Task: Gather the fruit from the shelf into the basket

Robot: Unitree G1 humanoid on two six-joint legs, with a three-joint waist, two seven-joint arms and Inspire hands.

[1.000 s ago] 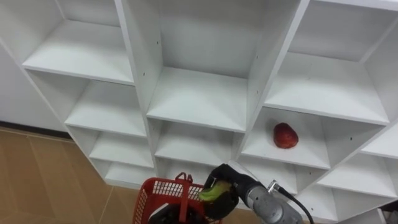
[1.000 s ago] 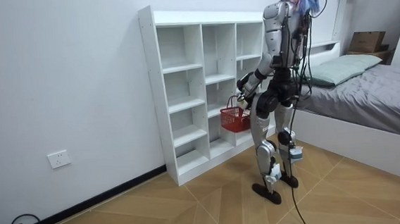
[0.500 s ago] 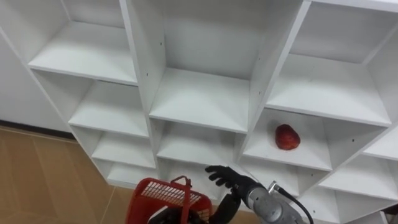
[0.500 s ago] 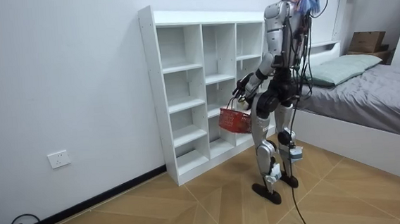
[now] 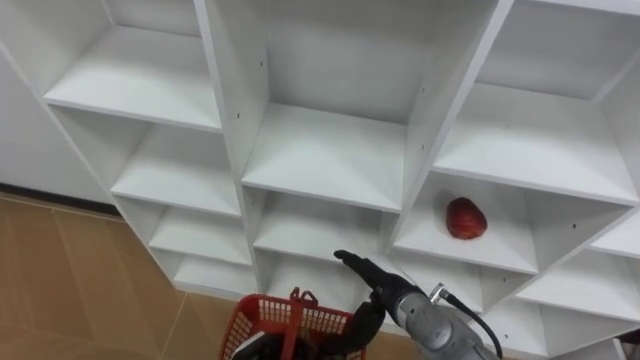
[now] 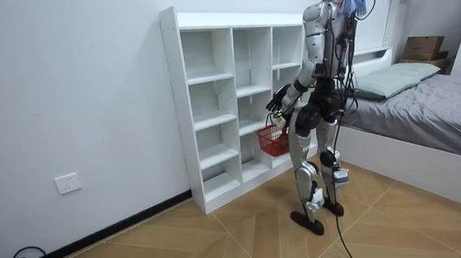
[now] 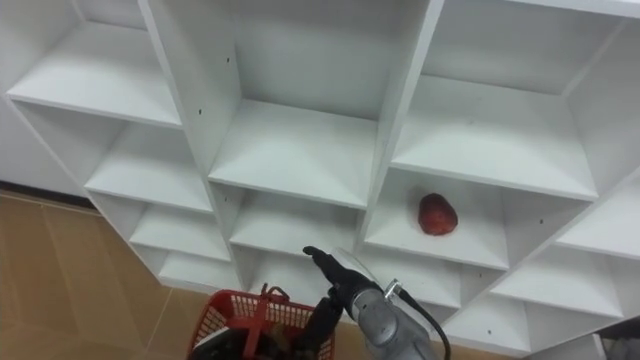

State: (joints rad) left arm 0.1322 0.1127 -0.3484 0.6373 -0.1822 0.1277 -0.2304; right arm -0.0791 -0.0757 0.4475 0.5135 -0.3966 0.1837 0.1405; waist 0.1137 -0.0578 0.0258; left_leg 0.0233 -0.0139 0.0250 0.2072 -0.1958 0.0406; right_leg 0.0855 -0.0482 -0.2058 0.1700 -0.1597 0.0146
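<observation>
A red fruit (image 5: 465, 217) lies on a shelf in the right column of the white closet (image 5: 330, 150). Low in front of the closet hangs a red plastic basket (image 5: 290, 322) with its handle upright. My right hand (image 5: 368, 275) is open just above the basket's right side, its fingers straight, pointing at the closet and holding nothing. In the room view that right hand (image 6: 277, 103) is raised over the basket (image 6: 273, 140). My left hand is a dark shape (image 5: 262, 348) at the basket's near edge. The basket's contents are hidden.
I stand facing the white closet (image 6: 236, 96), close to its right half. The other compartments hold nothing. A bed (image 6: 425, 115) lies behind me at the room view's right. Wooden floor (image 5: 70, 280) runs to the left of the basket.
My right hand held a green-yellow fruit over the basket a second ago. It has opened, the fruit is gone from it, and the hand has lifted slightly.
</observation>
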